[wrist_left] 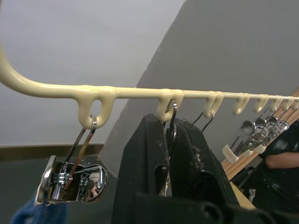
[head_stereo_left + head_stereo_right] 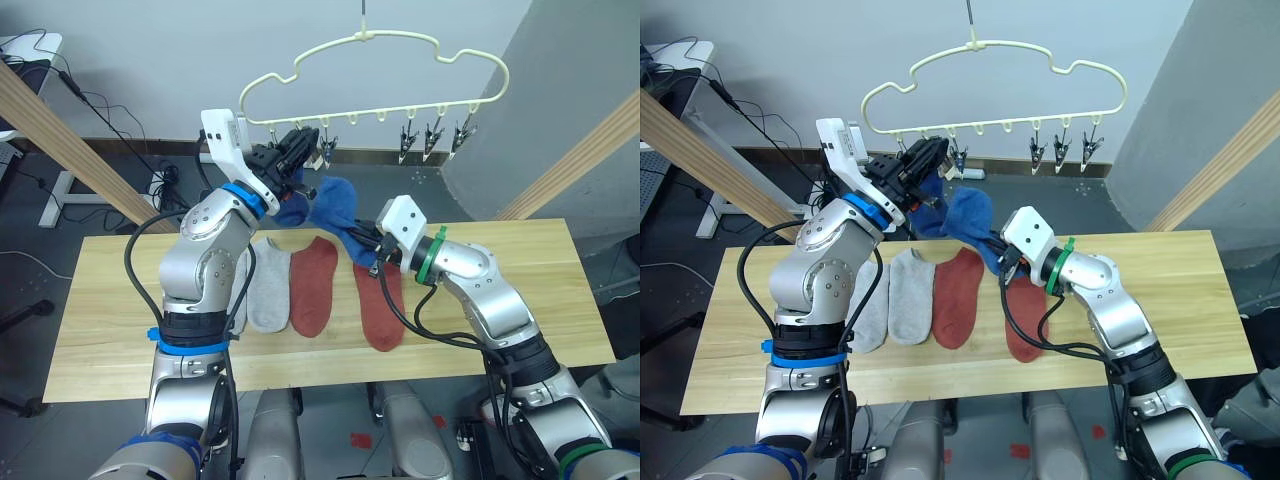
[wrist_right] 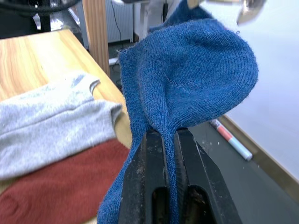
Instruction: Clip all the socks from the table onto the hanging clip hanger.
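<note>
Four socks lie flat in a row on the worktop: two light grey socks side by side at the left, partly behind the left arm, then a rust-red sock, then a second rust-red sock partly under the right arm. The rust-red pair are just apart, toes toward the near edge.

A blue sock is up off the worktop, held in the air. Right pincer is clamped on it, fabric pinched between both black fingers, sock bunched and rising from the grip toward the hanger. In the head views the blue fabric stretches from the right pincer up to the left pincer; more blue sits under the left pincer, cannot tell if that is a second sock.

Clip hanger hangs by its hook above the far side of the worktop, pale yellow, cloud outline. Three metal clips dangle free at its right end.

Left pincer is raised to the hanger's bottom bar, near its left end. Its fingers stand on either side of a clip hook hanging from the second loop, close together; cannot tell if they actually squeeze the clip. A chrome clip hangs from the neighbouring loop, tilted, with a bit of blue fabric at its lower end.
</note>
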You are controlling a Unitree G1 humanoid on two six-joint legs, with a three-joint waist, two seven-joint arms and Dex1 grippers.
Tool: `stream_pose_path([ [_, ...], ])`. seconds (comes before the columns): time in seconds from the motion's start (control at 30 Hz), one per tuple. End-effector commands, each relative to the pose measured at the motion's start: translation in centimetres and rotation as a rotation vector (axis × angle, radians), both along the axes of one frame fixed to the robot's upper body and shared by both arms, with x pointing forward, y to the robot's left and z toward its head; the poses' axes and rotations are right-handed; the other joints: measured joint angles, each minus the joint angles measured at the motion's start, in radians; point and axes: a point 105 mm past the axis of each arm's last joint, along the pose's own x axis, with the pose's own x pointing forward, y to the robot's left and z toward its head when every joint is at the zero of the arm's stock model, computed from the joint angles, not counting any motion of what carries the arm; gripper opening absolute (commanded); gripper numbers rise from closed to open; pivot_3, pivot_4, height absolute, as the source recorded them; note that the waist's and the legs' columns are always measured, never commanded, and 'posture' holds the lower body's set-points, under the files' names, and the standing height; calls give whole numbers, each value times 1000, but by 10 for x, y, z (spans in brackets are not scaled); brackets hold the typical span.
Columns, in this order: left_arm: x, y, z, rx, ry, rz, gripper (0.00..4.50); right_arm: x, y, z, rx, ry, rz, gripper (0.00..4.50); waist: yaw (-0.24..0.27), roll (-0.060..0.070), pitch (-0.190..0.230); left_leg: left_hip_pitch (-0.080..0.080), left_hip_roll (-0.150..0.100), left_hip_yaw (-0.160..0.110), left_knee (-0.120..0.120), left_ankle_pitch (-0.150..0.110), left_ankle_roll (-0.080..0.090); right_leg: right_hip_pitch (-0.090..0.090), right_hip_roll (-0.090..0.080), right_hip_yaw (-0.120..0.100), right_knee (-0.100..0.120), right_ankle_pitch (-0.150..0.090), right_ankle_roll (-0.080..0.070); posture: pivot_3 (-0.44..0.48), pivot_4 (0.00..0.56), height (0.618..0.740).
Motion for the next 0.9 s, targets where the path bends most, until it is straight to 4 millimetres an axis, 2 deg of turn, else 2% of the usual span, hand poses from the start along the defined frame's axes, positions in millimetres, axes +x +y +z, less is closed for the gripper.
stream_pose_path([
  [0.03, -16, -3, 31, -26, -116, -38, 133, -5, 10, 12, 28, -58, 48, 0, 0, 0, 0, 0, 0, 0, 0, 0, 0, 0, 0, 0, 0, 0, 0, -137, 388, 740],
  [0.17, -16, -4, 30, -21, -111, -47, 133, 2, 16, 20, 65, -72, 48, 0, -2, 0, 0, 0, 0, 0, 0, 0, 0, 0, 0, 0, 0, 0, 0, -138, 388, 740],
  [0.83, -17, 0, 22, -12, -83, -41, 133, 6, 25, 26, 94, -89, 62, 0, 3, 0, 0, 0, 0, 0, 0, 0, 0, 0, 0, 0, 0, 0, 0, -129, 385, 740],
  [0.9, -16, 1, 21, -5, -76, -31, 870, 7, 26, 27, 97, -91, 64, 0, 3, 0, 0, 0, 0, 0, 0, 0, 0, 0, 0, 0, 1, 0, 0, -129, 385, 740],
])
